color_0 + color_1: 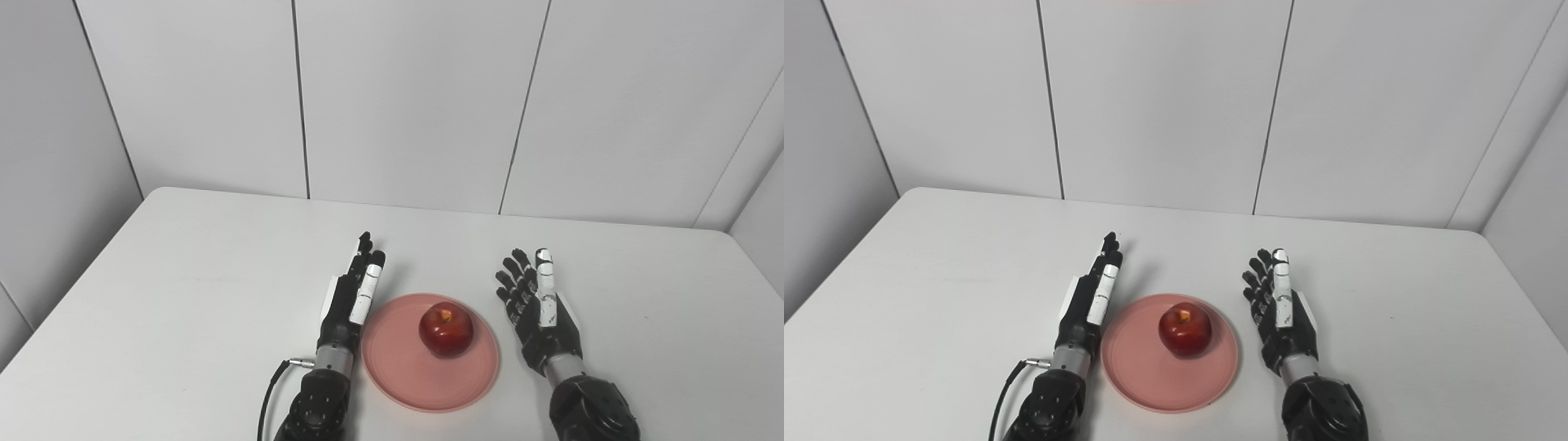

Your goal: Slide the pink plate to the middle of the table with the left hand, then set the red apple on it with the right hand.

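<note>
1. On the near half of the white table (184,294), close to its front edge and about midway across its width, lies the pink plate (398,373), flat and round with a low raised rim.
2. Red apple (446,329): the plate's only content. It stands upright on the far half of the plate, slightly toward the plate's right side, with the stem hollow and a small yellow patch facing up. It touches the plate alone; neither hand is in contact with it.
3. Left hand (350,300): just beside the plate's left rim, fingers straight, held close together and pointing away toward the far wall (404,98). It holds nothing. Whether its wrist touches the rim cannot be told from either view.
4. Right hand (539,312): to the right of the plate, a little apart from the rim, with a strip of bare table showing between them. Palm turned toward the plate, fingers extended and slightly fanned, nothing in its grasp.
5. Black cable (269,392): runs from a small plug at the left wrist, left of the plate, down to the picture's bottom edge.
6. Wall: pale grey panels with dark vertical seams, standing behind the table on the side far from the plate.
</note>
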Controlling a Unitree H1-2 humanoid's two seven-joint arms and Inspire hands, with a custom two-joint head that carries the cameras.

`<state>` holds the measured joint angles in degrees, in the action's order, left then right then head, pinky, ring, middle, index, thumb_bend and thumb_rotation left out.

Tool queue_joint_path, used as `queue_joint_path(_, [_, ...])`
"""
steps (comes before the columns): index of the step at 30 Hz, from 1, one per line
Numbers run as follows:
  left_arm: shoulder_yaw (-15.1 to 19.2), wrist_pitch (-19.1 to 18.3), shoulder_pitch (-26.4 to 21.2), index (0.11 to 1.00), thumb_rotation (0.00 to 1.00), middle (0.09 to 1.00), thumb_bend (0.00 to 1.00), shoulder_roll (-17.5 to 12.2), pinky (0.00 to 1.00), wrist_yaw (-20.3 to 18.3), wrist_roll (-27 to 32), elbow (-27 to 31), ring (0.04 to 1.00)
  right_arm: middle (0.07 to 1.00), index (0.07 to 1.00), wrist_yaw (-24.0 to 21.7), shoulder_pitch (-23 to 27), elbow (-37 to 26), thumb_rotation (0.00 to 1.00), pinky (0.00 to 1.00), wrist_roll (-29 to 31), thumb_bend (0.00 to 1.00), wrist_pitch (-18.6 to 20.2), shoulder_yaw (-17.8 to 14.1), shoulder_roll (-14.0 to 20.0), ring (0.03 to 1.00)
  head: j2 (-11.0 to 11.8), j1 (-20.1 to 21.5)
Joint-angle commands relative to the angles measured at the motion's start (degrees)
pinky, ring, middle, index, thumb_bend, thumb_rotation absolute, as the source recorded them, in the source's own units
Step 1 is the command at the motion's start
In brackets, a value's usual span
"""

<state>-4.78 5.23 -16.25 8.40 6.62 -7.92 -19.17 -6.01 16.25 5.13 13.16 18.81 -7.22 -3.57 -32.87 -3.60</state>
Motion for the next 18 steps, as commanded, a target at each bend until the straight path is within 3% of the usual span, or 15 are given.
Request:
queue_joint_path(1, [0.0, 0.0, 0.6, 0.998, 1.00, 1.000, 0.74, 0.3, 1.00, 0.8, -0.3, 0.0, 1.000, 0.968, 0.973, -0.1, 1.5, -0.9, 1.00, 1.00, 0.8, 0.93, -1.0, 0.4, -0.4, 0.959, -0.1, -0.1])
queue_joint_path(9, [0.5, -1.1, 0.3, 0.997, 1.00, 1.000, 0.77, 0.2, 1.00, 0.4, 0.2, 0.7, 1.000, 0.960, 0.954, 0.3, 1.1, -0.2, 1.00, 1.00, -1.0, 0.93, -2.7, 2.2, 0.4, 0.967, 0.0, 0.0])
queue_joint_path(18, [0.9, -2.2, 0.0, 1.000, 1.00, 1.000, 0.77, 0.2, 1.00, -0.1, 1.9, 1.6, 1.000, 0.978, 0.952, 1.4, 1.0, 1.4, 1.00, 1.00, -4.6, 0.91, -7.9, 3.8, 1.2, 1.000, 0.0, 0.1])
